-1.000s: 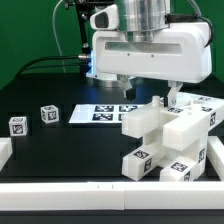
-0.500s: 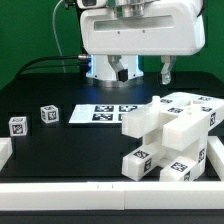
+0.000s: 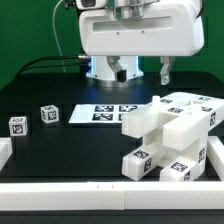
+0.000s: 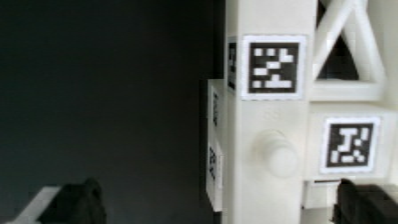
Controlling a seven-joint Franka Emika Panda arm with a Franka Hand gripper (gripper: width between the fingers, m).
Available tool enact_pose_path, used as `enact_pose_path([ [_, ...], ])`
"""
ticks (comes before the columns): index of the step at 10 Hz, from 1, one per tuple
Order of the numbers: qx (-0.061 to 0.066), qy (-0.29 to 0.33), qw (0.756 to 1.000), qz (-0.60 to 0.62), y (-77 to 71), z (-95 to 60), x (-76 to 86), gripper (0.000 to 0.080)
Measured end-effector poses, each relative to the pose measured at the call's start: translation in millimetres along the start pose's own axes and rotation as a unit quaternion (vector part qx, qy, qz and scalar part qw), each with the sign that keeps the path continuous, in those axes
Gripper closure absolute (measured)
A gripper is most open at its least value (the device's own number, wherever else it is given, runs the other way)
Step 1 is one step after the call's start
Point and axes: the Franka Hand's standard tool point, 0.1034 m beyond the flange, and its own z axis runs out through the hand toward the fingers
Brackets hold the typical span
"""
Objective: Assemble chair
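Observation:
The chair stands as a cluster of white tagged blocks and panels (image 3: 170,135) at the exterior view's right, near the front. Two small tagged cubes (image 3: 17,125) (image 3: 48,114) lie apart from it at that view's left. My gripper (image 3: 143,75) hangs open, well above the cluster and behind it, and holds nothing. In the wrist view a white chair part (image 4: 267,120) with two square tags and a round peg stands below. One dark finger (image 4: 71,203) shows over the black table, the other finger (image 4: 365,200) over the white part. My gripper (image 4: 217,205) touches nothing.
The marker board (image 3: 100,113) lies flat on the black table behind the cluster. Plain white edge blocks line the front (image 3: 90,190), the left (image 3: 4,150) and the right (image 3: 215,160) of the work area. Cables run behind the arm.
The gripper has risen straight up from just above the chair cluster, and is still moving. The parts have not moved.

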Motion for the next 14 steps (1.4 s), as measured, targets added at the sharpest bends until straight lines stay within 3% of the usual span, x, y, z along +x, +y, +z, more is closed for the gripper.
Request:
enact_pose_path([
  [2, -0.001, -0.005, 0.997, -0.071, 31.5, -5.5, 8.5, 0.0151],
  [8, -0.005, -0.002, 0.994, -0.110, 35.6, -2.2, 11.1, 0.0151],
  [10, -0.020, -0.014, 0.988, -0.151, 66.5, 19.3, 5.8, 0.0151],
  [12, -0.029, -0.017, 0.982, -0.187, 86.3, 19.4, 12.4, 0.0151],
  [13, -0.036, -0.015, 0.980, -0.195, 86.3, 19.4, 13.6, 0.0151],
  [14, -0.035, -0.015, 0.980, -0.194, 86.1, 19.4, 13.5, 0.0151],
])
